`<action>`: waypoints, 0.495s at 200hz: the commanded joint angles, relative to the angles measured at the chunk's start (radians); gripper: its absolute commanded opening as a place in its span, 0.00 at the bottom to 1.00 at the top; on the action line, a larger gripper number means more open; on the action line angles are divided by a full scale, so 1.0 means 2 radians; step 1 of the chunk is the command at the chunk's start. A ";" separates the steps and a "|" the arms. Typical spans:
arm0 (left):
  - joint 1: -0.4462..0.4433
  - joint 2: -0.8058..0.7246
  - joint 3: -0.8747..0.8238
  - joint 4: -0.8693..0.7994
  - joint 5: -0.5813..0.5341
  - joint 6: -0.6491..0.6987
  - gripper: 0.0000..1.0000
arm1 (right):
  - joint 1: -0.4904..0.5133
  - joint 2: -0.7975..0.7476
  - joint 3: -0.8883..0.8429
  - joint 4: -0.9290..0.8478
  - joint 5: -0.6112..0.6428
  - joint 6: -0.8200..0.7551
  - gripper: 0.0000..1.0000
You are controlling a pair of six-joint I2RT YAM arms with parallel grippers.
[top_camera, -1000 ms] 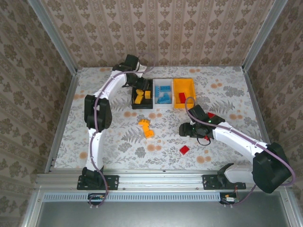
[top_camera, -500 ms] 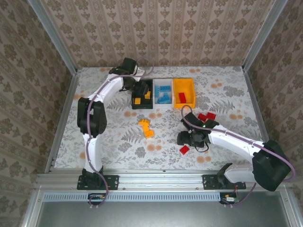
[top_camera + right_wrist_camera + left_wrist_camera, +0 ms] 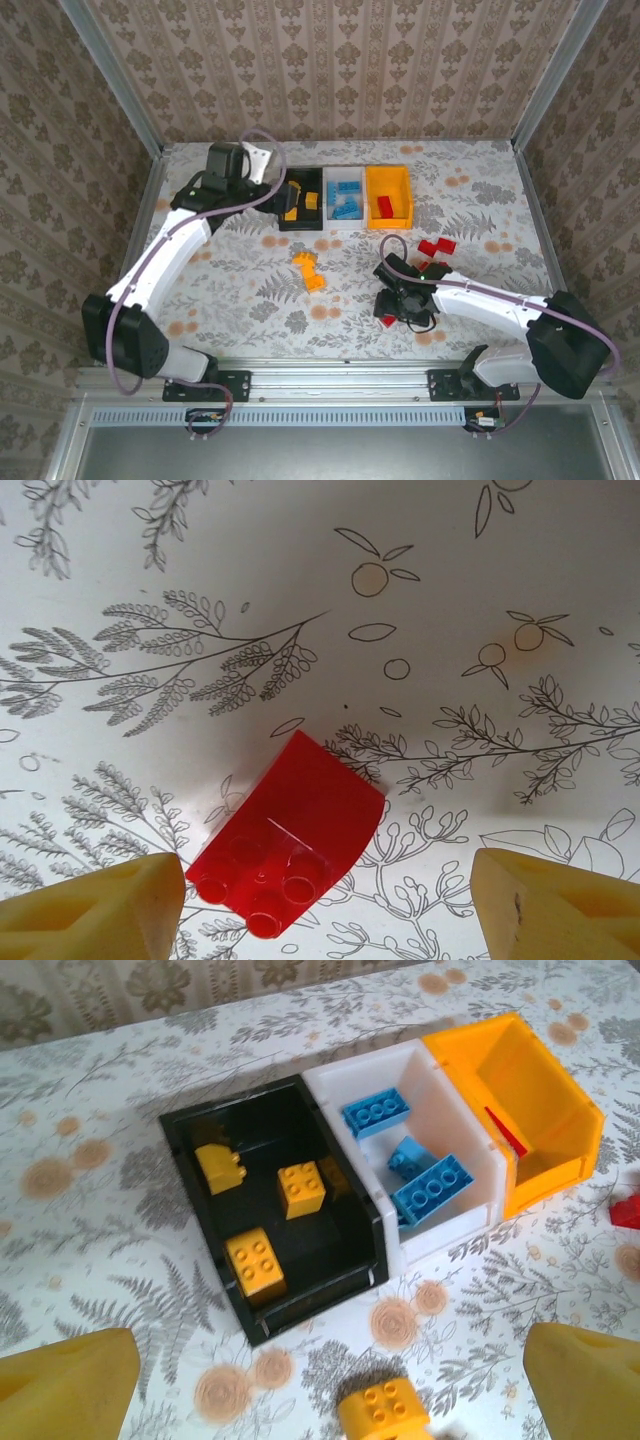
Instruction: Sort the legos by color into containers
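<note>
Nearest me, the right fingers [image 3: 100,910] stand apart and hold nothing. The red brick [image 3: 290,845] lies on the tabletop [image 3: 200,560] between them, off-centre, its studded end nearest the camera. To grip it well I'd shift sideways to centre it and turn the wrist so the pads meet its flat sides, not the slope. Then I'd sink almost to the tabletop and close gently. That arm lies low across the near tabletop, forearm running leftward from its base, wrist tipped down. Farther out, a few loose yellow bricks wait, with more red bricks [image 3: 436,246] beyond the right arm. Farthest, the left arm stretches out, elbow to the left. The left fingers [image 3: 70,1380] are spread wide and empty, just short of the black bin [image 3: 320,1302] holding three yellow bricks [image 3: 255,1260]. There are blue ones [image 3: 430,1188] in the white bin [image 3: 450,1095] and a red one [image 3: 505,1132] in the orange bin [image 3: 560,1150]
</note>
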 commanded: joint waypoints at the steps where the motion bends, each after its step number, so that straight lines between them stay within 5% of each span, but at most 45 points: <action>1: 0.018 -0.057 -0.049 0.029 -0.010 -0.044 1.00 | 0.006 0.020 0.005 0.004 0.019 0.016 0.77; 35: 0.044 -0.132 -0.104 0.035 -0.010 -0.061 1.00 | 0.008 0.053 0.013 0.014 0.019 0.020 0.77; 99: 0.091 -0.146 -0.124 0.005 0.028 -0.035 1.00 | 0.012 0.101 0.039 0.030 0.025 0.021 0.74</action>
